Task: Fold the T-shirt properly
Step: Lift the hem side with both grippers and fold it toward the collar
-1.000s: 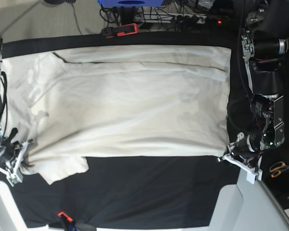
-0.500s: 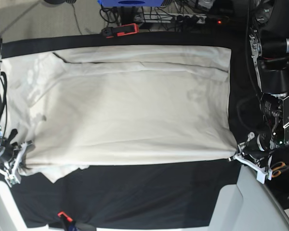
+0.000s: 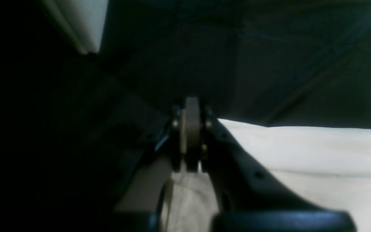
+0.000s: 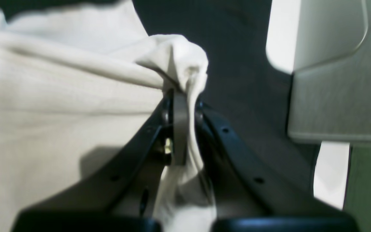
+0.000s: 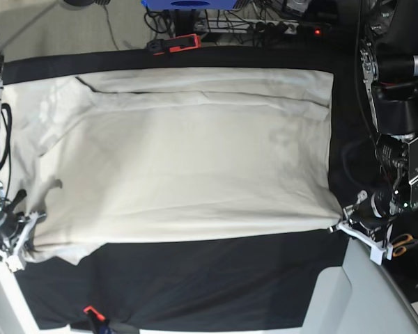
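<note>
T-shirt (image 5: 188,153): spread flat on black-clothed tabletop (image 5: 216,278) | left gripper (image 5: 343,227): fingers clamped on near hem corner | right gripper (image 5: 28,226): fingers pinched on bunched sleeve-side corner | handling: judged soft, light, limp; best gripped at corners, kept taut

Base cam: you look straight down on whole black table cloth (image 5: 195,278), far. Wrist cams: close, low, aimed along own jaws. You get overlap at near shirt corners only: left gripper (image 3: 190,129), right gripper (image 4: 180,119), T-shirt (image 5: 195,153).
</note>
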